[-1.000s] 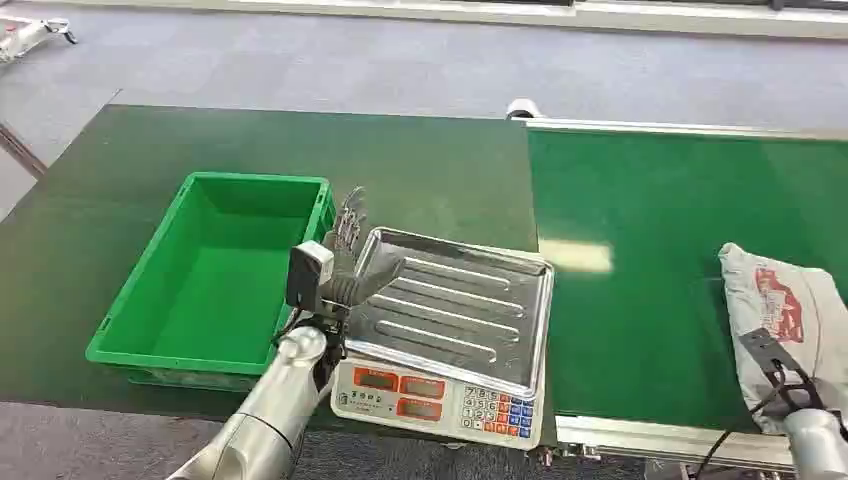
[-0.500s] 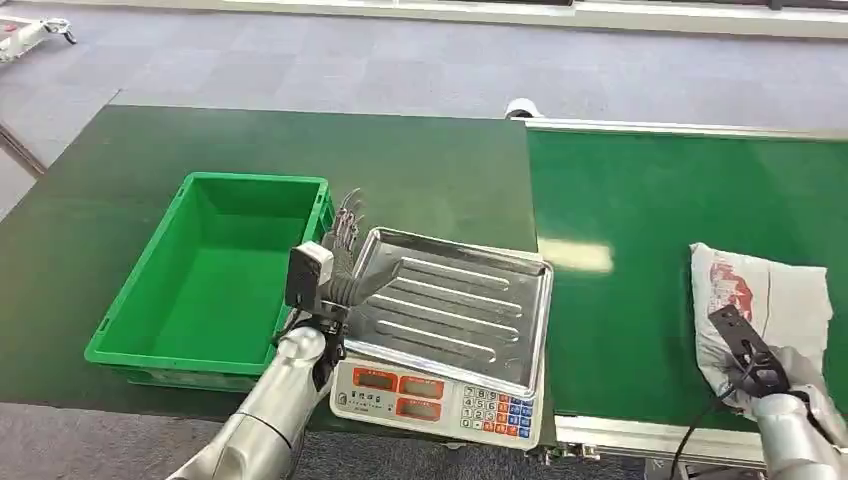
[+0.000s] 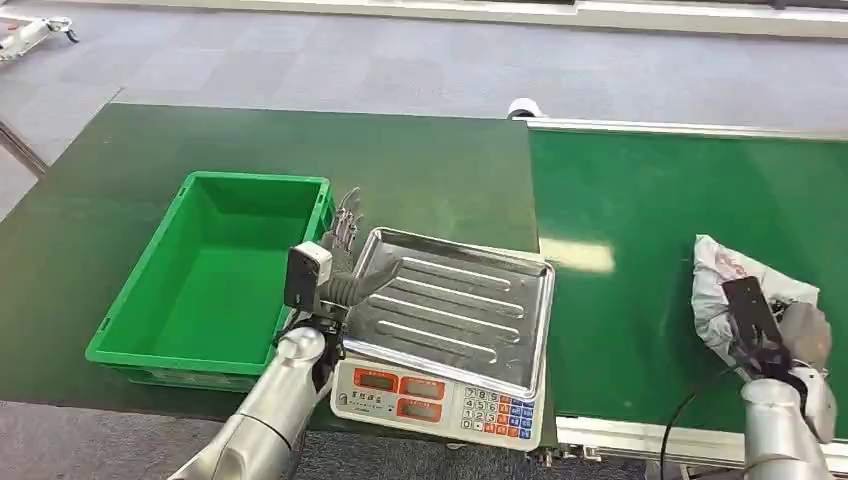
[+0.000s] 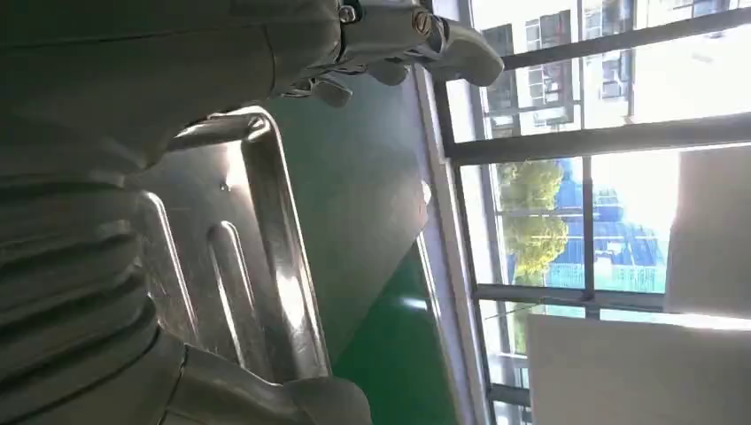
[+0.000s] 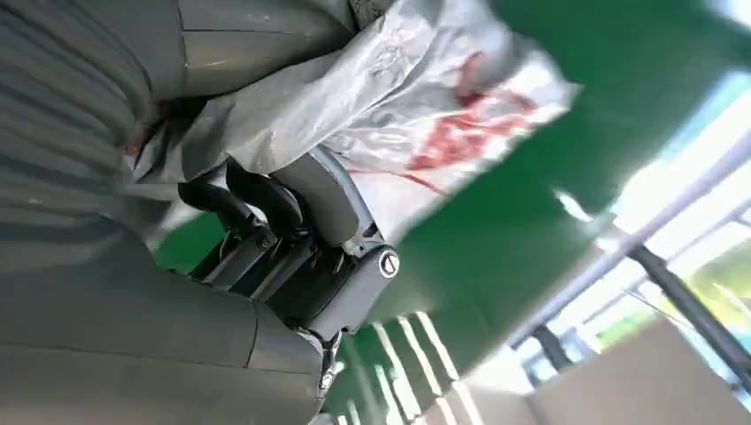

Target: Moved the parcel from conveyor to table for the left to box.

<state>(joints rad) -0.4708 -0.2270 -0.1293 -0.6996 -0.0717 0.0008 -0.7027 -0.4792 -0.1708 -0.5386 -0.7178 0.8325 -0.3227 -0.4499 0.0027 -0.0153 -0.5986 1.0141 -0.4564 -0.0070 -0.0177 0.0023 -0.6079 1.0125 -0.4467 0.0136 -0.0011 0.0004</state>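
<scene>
Right hand fingers grasping one parcel, left hand fingers spread, empty

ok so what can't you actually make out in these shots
- Parcel print: red marks blurred in the right wrist view, too small in the head view.
- Right hand fingers: mostly tucked under the parcel's wrap, so the grip is partly hidden.
- Scale displays: too small to read in the head view.
- Steel tray: its near part is covered by the left hand in the left wrist view.
</scene>
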